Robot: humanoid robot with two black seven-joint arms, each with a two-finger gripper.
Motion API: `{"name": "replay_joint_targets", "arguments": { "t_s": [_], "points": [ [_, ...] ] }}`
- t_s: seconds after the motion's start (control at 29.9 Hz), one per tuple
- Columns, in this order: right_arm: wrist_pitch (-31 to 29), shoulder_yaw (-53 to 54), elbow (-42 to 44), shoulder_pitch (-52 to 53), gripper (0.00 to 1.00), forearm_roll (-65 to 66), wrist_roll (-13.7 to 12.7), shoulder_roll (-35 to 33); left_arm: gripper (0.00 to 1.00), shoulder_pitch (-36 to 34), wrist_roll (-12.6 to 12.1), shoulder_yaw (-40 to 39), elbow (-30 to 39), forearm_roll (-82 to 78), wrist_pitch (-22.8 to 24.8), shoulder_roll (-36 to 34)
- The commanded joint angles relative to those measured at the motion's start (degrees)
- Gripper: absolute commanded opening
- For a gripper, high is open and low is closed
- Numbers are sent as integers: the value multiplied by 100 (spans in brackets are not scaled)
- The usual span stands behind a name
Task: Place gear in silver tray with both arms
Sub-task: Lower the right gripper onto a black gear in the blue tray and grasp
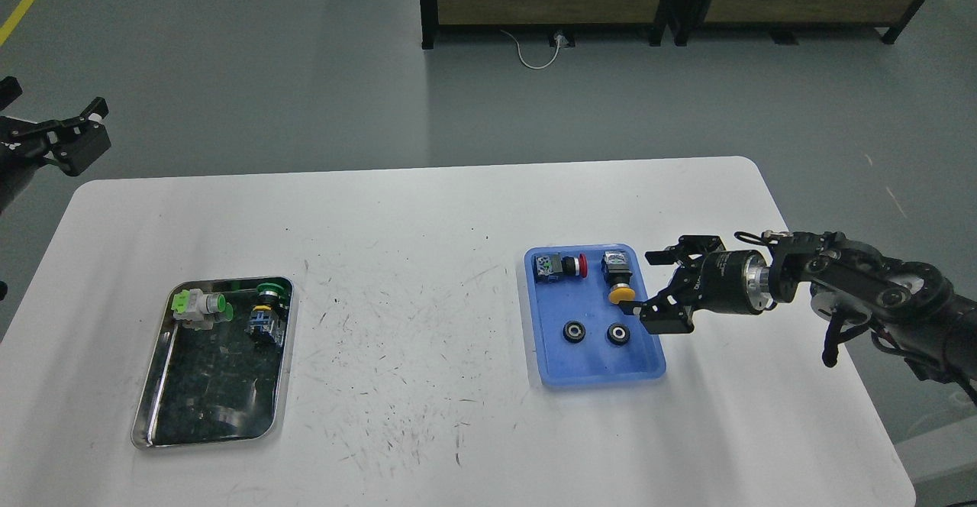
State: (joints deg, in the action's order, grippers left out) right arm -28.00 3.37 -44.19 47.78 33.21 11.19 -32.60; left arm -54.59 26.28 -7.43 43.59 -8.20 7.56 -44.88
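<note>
The desk (427, 278) is smooth matt white, marked with many fine dark scratches and specks. Left of its middle, the silver tray (150, 385) is polished metal with a bright rim and a dark, mirror-like bottom. Right of the silver tray, the blue tray (591, 369) looks like smooth plastic with a soft sheen. The two bearings (574, 331) in it are black with shiny metal centres. The right arm (878, 285) is matt black with a brushed metal ring at the wrist. Beyond the desk, the floor (267, 72) is smooth grey, faintly glossy.
</note>
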Motion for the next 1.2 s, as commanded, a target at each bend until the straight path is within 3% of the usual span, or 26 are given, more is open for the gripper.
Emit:
{"name": "replay_joint_targets", "arguments": {
  "t_s": [0.0, 0.94, 1.17],
  "points": [
    [0, -3, 7, 3, 100, 159, -29, 43, 100, 10, 9, 23, 18, -6, 8, -3],
    [0, -38, 16, -120, 99, 599, -328, 465, 100, 133, 61, 40, 53, -32, -27, 15],
    [0, -38, 7, -243, 90, 625, -328, 457, 100, 177, 70, 40, 53, -32, -36, 15]
  ]
}}
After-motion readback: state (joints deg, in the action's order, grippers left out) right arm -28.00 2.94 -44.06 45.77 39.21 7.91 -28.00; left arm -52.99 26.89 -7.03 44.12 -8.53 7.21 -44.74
